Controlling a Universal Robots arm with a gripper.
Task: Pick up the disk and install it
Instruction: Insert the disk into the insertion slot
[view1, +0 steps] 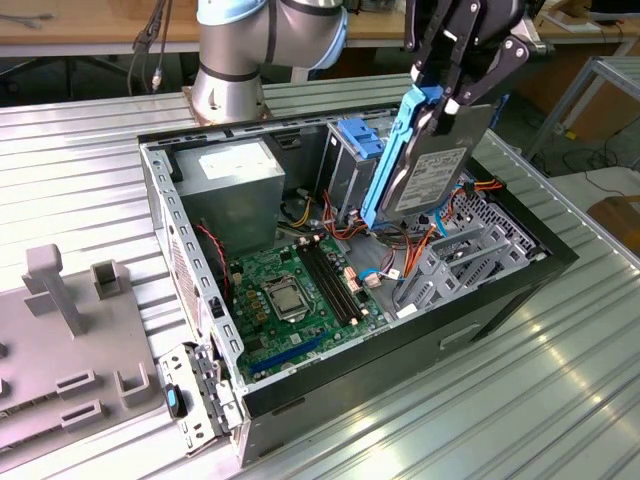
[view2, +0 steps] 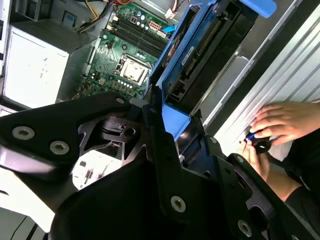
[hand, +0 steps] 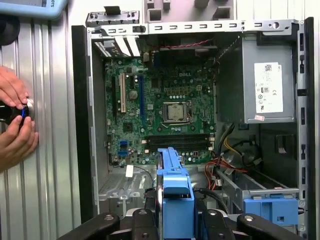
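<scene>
One claw (view1: 441, 107) grips one disk (view1: 431, 181) over one case (view1: 400, 372).

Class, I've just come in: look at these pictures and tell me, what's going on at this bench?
A robot arm's claw grips the blue-framed disk and holds it tilted above the open computer case, beside the drive cage. The disk is not yet seated in the case. Next to the case, a person's hands hold a small dark object.
</scene>
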